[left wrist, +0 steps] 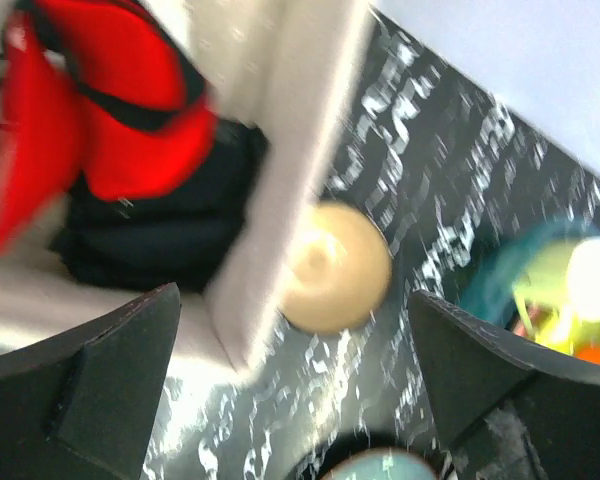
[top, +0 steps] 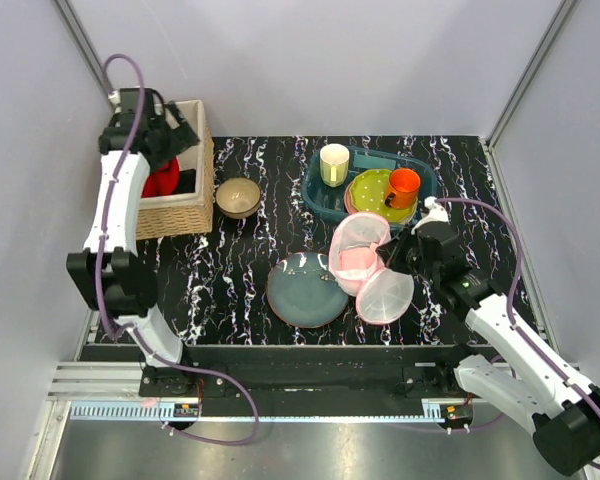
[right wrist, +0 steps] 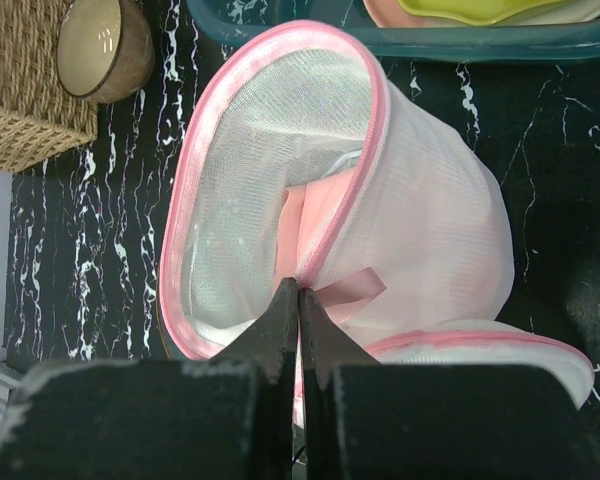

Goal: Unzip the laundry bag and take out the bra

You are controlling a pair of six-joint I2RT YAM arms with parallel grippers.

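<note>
The laundry bag (top: 358, 245), white mesh with pink zip trim, lies open on its side at centre right, its round lid (top: 385, 297) flopped toward the front. My right gripper (right wrist: 299, 285) is shut on the pink trim at the bag's rim (right wrist: 345, 180), beside a small ribbon loop; the pale pink bra shows inside. A red item with dark edging lies in the wicker basket (top: 185, 215) on a black cloth (left wrist: 150, 240). My left gripper (left wrist: 292, 300) hangs open above the basket's edge with nothing between its fingers, blurred in the left wrist view.
A tan bowl (top: 238, 197) sits just right of the basket. A blue-grey plate (top: 305, 290) lies left of the bag. A teal tray (top: 318, 200) at the back holds a cream cup (top: 334, 163), stacked plates and an orange mug (top: 403, 186).
</note>
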